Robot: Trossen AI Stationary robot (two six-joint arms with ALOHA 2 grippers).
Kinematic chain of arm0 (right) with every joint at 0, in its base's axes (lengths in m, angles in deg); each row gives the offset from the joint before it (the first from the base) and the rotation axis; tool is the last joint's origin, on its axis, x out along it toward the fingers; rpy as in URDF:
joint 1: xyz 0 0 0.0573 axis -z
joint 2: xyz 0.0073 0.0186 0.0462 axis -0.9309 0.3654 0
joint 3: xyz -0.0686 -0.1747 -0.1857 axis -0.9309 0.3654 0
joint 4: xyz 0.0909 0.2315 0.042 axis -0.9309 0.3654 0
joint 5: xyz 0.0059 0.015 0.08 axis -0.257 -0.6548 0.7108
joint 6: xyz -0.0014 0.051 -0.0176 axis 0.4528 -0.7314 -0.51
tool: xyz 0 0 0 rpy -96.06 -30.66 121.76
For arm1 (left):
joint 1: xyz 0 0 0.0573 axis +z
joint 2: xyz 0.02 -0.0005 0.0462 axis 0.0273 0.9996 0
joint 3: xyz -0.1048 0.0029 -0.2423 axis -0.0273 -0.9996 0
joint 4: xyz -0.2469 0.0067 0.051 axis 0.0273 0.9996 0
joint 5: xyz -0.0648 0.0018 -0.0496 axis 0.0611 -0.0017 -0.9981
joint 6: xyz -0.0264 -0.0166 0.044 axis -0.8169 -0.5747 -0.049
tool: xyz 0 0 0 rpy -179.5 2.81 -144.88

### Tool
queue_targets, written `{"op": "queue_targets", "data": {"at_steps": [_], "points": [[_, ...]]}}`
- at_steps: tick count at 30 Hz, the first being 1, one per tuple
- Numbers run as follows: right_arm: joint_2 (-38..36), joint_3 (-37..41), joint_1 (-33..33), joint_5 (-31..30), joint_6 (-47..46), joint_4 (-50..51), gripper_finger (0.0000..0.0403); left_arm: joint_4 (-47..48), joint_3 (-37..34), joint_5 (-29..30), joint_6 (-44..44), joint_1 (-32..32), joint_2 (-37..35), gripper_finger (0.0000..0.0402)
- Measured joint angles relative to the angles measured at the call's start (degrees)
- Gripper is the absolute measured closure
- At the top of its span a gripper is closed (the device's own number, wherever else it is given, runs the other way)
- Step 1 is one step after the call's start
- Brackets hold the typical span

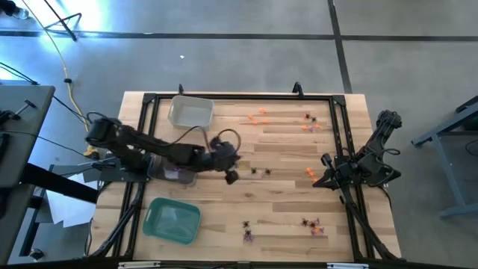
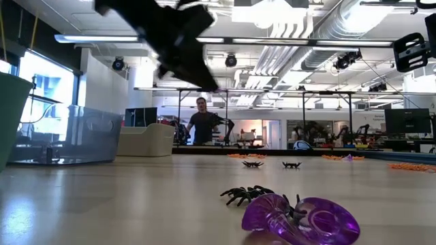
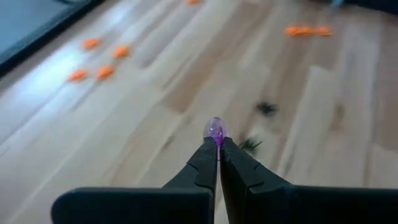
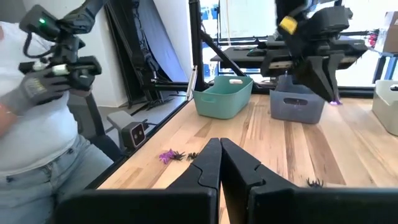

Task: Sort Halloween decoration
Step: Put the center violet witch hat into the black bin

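The table [image 1: 284, 202] is pale wood planks, smooth with a soft sheen. At lower right of the low view, a purple trinket [image 2: 303, 219] is glossy translucent plastic. The green tray [image 4: 225, 94] is matt plastic; the clear tray [image 2: 65, 136] is see-through plastic.

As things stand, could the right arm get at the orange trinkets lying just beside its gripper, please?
Probably yes: the right gripper sits shut and empty at the table's right edge, the orange trinkets lie close by on bare wood, and the left gripper, pinching a purple trinket, is mid-table.
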State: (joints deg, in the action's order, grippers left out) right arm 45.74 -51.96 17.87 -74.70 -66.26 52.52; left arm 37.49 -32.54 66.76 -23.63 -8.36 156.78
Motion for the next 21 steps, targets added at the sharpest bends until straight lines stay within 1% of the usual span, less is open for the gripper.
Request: {"op": "queue_targets", "data": {"at_steps": [3,6,11,17,19,21], "points": [[0.11,0.00,0.02,-0.14,0.00,0.06,0.0402,6.01,-3.32,4.86,-6.33,-2.27,-4.95,0.0401],[0.09,0.01,0.02,-0.08,-0.01,0.11,0.0402,12.28,-6.68,8.45,-14.14,-4.77,-9.64,0.0401],[0.12,0.01,0.02,-0.08,0.00,0.12,0.0402,23.41,-11.49,12.03,-28.39,-9.28,-16.51,0.0401],[0.11,0.01,0.02,-0.08,-0.01,0.11,0.0402,39.12,-13.93,12.39,-44.87,-13.89,-20.99,0.0401],[0.12,-0.01,0.02,-0.08,-0.01,0.11,0.0402,43.39,-14.57,11.60,-49.35,-15.07,-21.81,0.0402],[0.12,-0.01,0.02,-0.08,-0.01,0.12,0.0402,46.33,-14.87,9.58,-52.79,-15.77,-21.98,0.0401]]}}
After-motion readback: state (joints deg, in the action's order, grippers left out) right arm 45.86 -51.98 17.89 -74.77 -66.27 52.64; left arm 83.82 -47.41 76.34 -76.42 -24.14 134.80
